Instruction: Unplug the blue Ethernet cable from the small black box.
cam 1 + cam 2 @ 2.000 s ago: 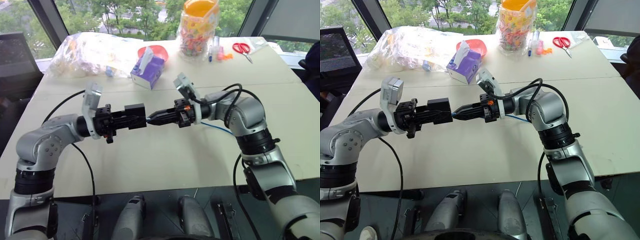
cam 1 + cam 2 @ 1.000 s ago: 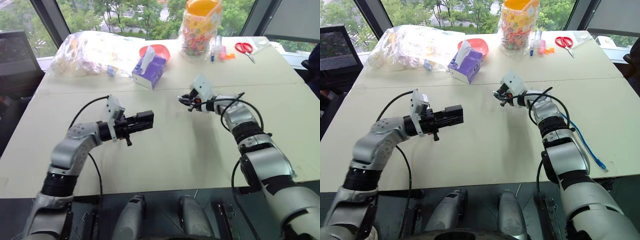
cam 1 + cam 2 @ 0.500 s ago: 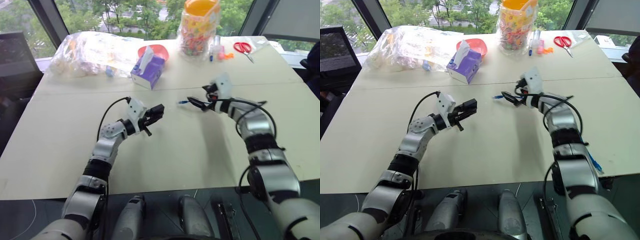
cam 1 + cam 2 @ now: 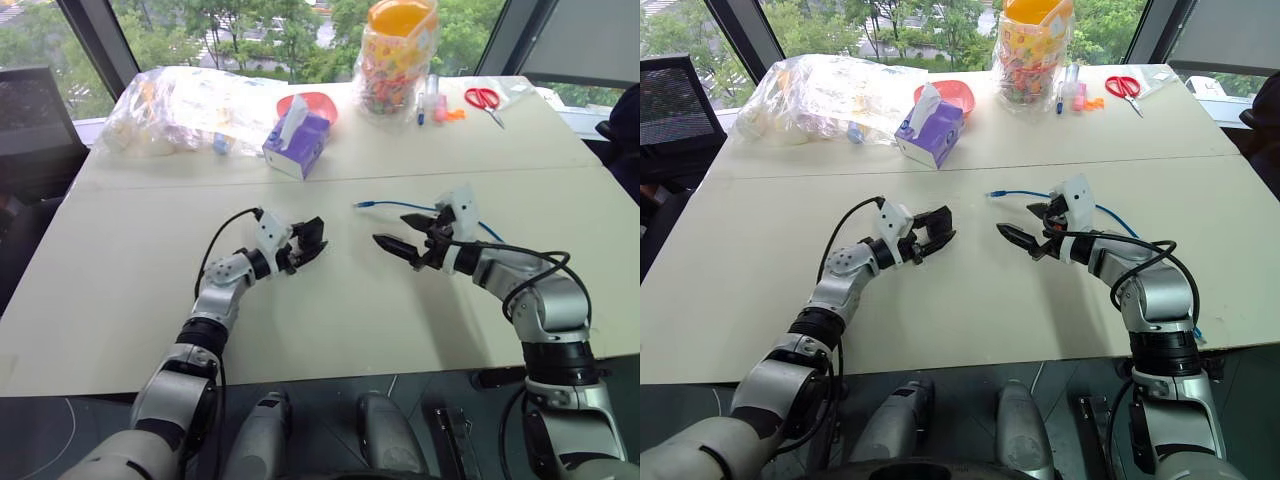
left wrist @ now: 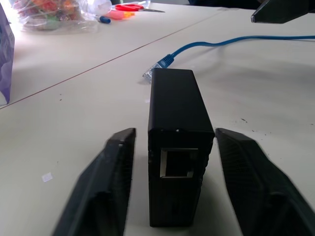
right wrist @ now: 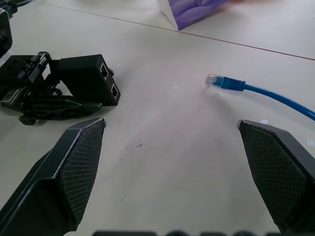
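The cable is already out of the box. Its clear plug is lying free on the table, a little above the centre of the left eye frame, and the blue cord is running from there toward the right and passing behind the right gripper. In the left wrist view the port of the box is looking empty, so I judge the unplugging is done.

The box is standing on the table left of centre in the head views, between the fingers of the left gripper. The fingers are spread, with a gap on each side, so the box is released and not clenched. It seems to be resting on the table by itself, though I cannot see its underside well. The arm is lying low and level there, probably because it is setting the box down.

The right gripper is standing wide open and is holding nothing. It is hovering right of centre, pointing toward the box, with the plug just above it in the frame and apart from it. I think it opened to let the cable fall.

Compared with one second ago, the left gripper was then closed on the box and holding it above the table; now it is lower and opened. The right gripper was further up in the frame, nearly closed, and now is pulled back toward the robot. Two seconds ago both grippers were meeting at the box in the middle.
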